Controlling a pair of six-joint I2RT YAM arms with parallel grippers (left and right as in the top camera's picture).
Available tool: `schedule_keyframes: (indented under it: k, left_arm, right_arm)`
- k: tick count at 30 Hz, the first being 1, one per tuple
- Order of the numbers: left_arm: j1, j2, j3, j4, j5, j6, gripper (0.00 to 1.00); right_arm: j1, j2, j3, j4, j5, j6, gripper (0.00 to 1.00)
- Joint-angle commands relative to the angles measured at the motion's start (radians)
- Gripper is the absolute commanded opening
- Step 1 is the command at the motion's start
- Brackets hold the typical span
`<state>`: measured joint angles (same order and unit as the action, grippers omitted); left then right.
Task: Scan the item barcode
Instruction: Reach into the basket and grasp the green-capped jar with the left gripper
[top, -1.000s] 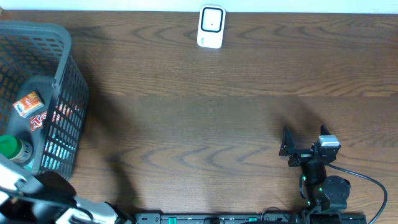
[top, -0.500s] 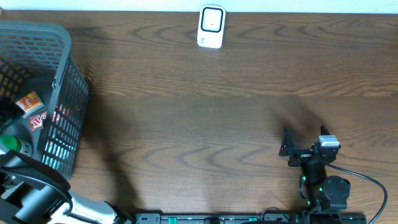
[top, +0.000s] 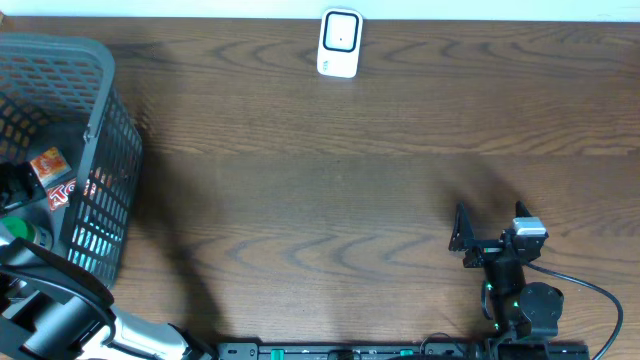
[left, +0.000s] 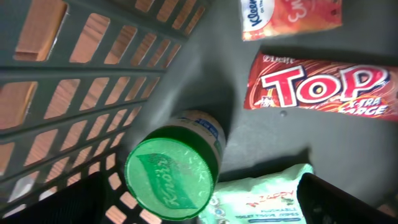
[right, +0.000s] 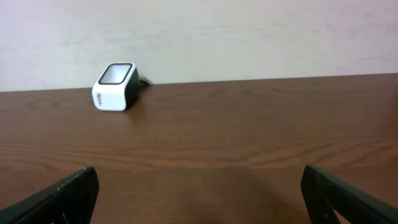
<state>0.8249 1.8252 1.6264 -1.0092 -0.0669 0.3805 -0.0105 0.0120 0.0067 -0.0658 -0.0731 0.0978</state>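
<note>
Overhead, far left: the grey plastic lattice basket (top: 112, 160) holds the goods. My left gripper (left: 205, 210) hangs inside it with its jaws spread wide, holding nothing. In the left wrist view, the round jar with a green lid (left: 171, 171) sits lower centre, right beneath the claw and close to the basket wall. A red TOP bar wrapper (left: 320, 87) lies upper right. I judge the jar rigid, smooth, fairly weighty and likely slippery, so I'd pinch across the body just under the lid. The white barcode scanner (top: 339, 42) sits top centre of the overhead view. The right gripper (top: 490, 225), lower right, gapes empty.
</note>
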Motion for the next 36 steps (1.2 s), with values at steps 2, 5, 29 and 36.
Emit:
schedule_keyframes:
  k: [2, 5, 29, 36]
  left_arm:
    - [0.019, -0.002, -0.004, -0.002, -0.031, 0.05, 0.98]
    - [0.038, -0.002, -0.008, -0.002, -0.031, 0.053, 0.98]
    - [0.077, 0.002, -0.323, 0.26, -0.058, 0.061, 0.98]
    - [0.126, 0.042, -0.332, 0.3, -0.018, -0.028, 0.98]
  right_arm:
    - [0.005, -0.005, -0.001, -0.004, 0.004, -0.008, 0.99]
    - [0.005, -0.005, -0.001, -0.004, 0.004, -0.008, 0.99]
    - [0.005, -0.005, -0.001, -0.004, 0.004, -0.008, 0.99]
    - [0.005, -0.005, -0.001, -0.004, 0.004, -0.008, 0.99]
